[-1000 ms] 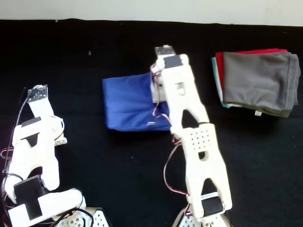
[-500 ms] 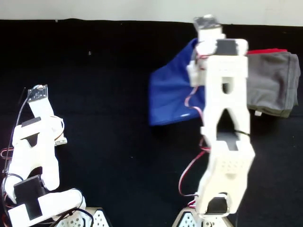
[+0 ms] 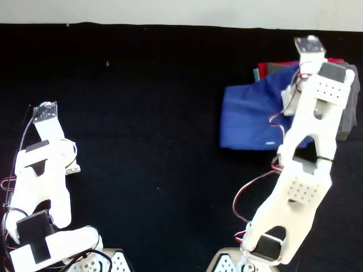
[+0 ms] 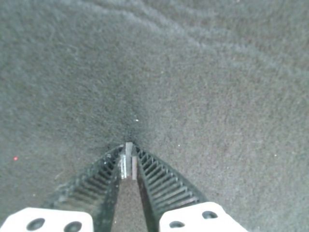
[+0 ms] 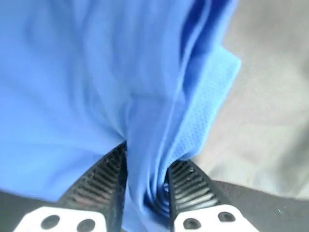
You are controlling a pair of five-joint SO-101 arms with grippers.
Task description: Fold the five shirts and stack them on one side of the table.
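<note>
A folded blue shirt (image 3: 252, 119) hangs lifted at the right of the black table, its right edge over the stack of folded shirts (image 3: 346, 107). My right gripper (image 3: 292, 96) is shut on the blue shirt (image 5: 96, 77); the cloth bunches between its ridged fingers (image 5: 186, 186). The stack shows a grey shirt (image 5: 270, 121) on top, with red (image 3: 262, 71) and teal edges under it. My left gripper (image 4: 126, 154) is shut with nothing in it, tips close to the table cloth. The left arm (image 3: 42, 164) stands folded at the near left.
The black cloth-covered table (image 3: 142, 102) stretches bare across its left and middle parts. A pale wall (image 3: 170, 11) runs along the far edge. The right arm (image 3: 298, 181) leans from the near right base toward the stack.
My right gripper has carried the blue shirt from the table's middle to the right, up to the stack. The left arm has stayed still.
</note>
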